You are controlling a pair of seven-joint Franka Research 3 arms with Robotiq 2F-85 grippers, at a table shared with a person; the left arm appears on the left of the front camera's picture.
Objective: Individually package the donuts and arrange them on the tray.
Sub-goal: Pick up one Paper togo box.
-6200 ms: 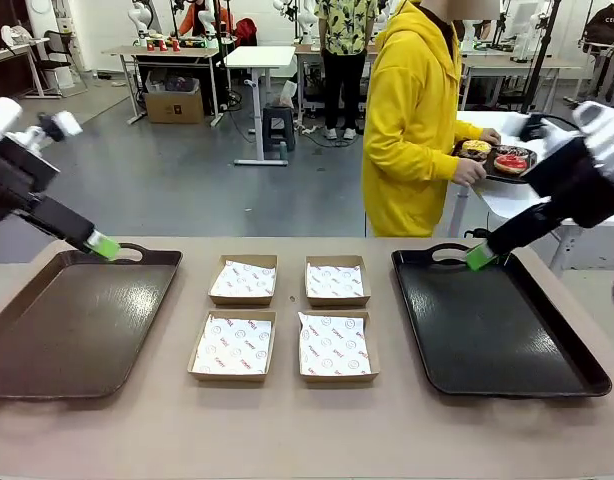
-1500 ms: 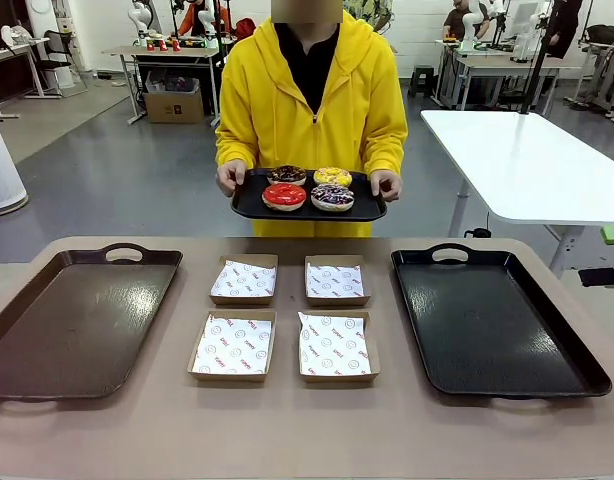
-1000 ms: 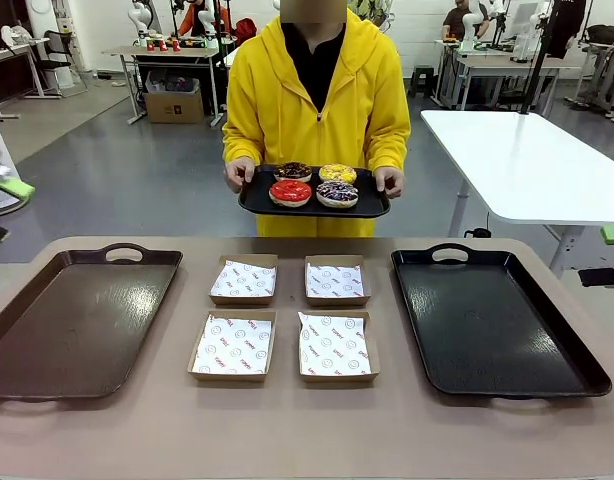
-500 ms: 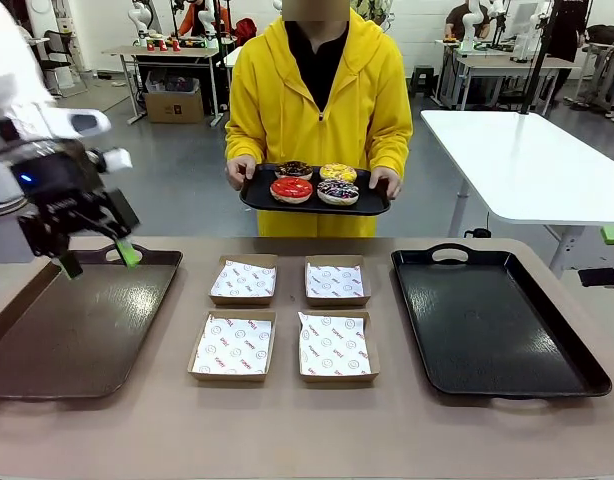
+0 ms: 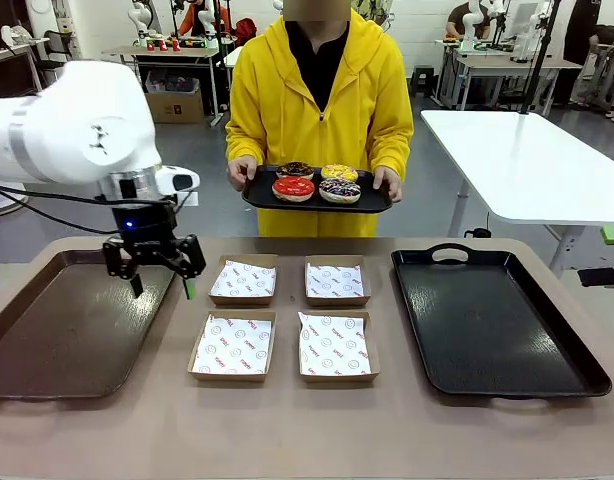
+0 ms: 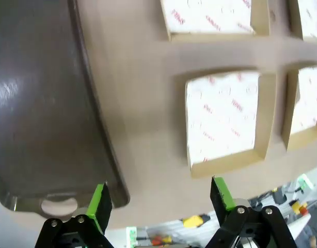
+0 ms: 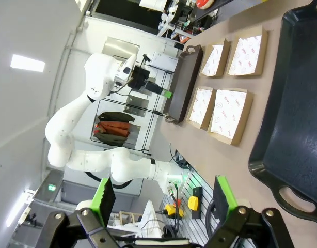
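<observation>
the left end effector (image 5: 162,288) hangs released, fingers spread and empty, above the right rim of the left tray (image 5: 47,340), beside four paper-lined boxes (image 5: 233,345) on the bench (image 5: 287,430). the right end effector (image 7: 163,197) is likewise released and empty. the donuts (image 5: 293,188) sit on a small black tray (image 5: 317,207) held by the person (image 5: 317,90) at the far side.

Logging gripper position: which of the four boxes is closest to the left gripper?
The far-left box, in the row nearer the person; the left gripper hovers just beside it.
</observation>
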